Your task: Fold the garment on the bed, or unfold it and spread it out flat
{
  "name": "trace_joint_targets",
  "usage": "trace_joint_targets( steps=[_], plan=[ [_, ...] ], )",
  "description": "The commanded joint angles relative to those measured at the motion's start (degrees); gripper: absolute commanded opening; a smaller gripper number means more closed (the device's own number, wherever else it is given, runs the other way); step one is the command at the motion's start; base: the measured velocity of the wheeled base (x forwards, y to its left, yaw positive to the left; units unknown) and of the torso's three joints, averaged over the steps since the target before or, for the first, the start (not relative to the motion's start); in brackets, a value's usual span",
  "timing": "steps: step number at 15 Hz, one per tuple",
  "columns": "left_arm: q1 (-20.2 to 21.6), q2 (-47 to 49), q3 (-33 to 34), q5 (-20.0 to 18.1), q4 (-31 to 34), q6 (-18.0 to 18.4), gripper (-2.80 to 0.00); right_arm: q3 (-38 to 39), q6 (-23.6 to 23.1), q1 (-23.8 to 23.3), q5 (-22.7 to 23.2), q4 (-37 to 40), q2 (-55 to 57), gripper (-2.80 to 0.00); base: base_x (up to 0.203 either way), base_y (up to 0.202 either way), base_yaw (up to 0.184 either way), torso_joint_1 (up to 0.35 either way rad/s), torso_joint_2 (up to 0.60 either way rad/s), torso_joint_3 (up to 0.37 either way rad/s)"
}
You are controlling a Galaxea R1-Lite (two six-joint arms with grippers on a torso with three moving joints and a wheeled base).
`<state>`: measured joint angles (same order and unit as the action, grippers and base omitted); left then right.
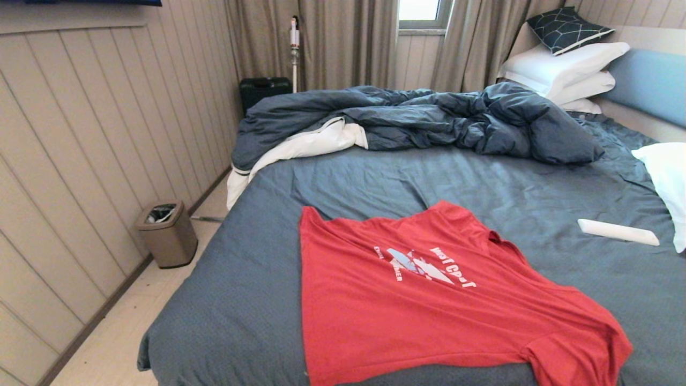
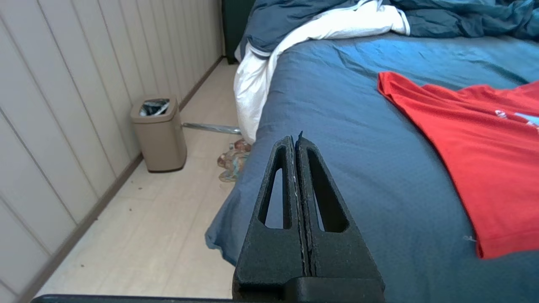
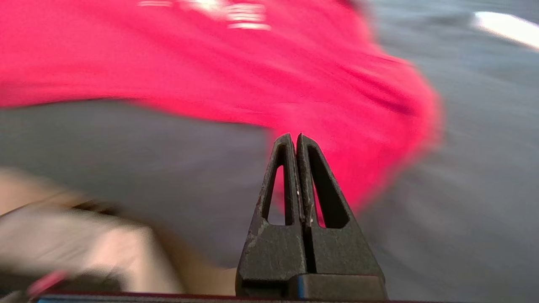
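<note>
The red garment (image 1: 423, 300) lies spread on the bed (image 1: 343, 182), print side up, near the front edge; one sleeve at the front right is rumpled. Neither arm shows in the head view. My left gripper (image 2: 294, 141) is shut and empty, hovering over the sheet near the bed's left edge, with the garment (image 2: 471, 139) off to its side. My right gripper (image 3: 294, 138) is shut and empty too, its tips just in front of a rumpled edge of the garment (image 3: 261, 75), apart from it.
A rumpled dark blue duvet (image 1: 429, 120) lies across the far half of the bed. White pillows (image 1: 568, 67) lean on the headboard, another (image 1: 667, 182) at the right. A white flat object (image 1: 616, 231) rests on the sheet. A bin (image 1: 167, 233) stands on the floor left.
</note>
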<state>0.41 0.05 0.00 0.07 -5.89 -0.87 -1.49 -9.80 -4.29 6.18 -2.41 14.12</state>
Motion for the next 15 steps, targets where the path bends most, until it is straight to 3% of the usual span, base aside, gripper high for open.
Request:
trace_joint_targets(
  steps=[1,3,6,15],
  plan=[
    [0.02,0.04,0.00,0.01,0.00,0.45,-2.80,0.68,-0.18,1.82,-7.69,-0.10,-5.60,-2.80,0.000,0.000,0.000,0.000,0.00,0.000],
    [0.02,0.04,0.00,-0.07,-0.09,0.60,-2.80,1.17,0.21,3.51,-6.25,-0.26,-12.88,-2.80,0.000,0.000,0.000,0.000,0.00,0.000],
    [-0.02,-0.05,0.00,-0.02,-0.11,-1.22,-2.80,1.48,8.29,4.42,-6.44,2.08,-13.82,-2.80,0.000,0.000,0.000,0.000,0.00,0.000],
    [-0.06,-0.05,0.00,0.10,0.00,-1.88,-2.80,1.49,8.83,4.37,-6.97,2.24,-13.86,-2.80,0.000,0.000,0.000,0.000,0.00,0.000]
  ],
)
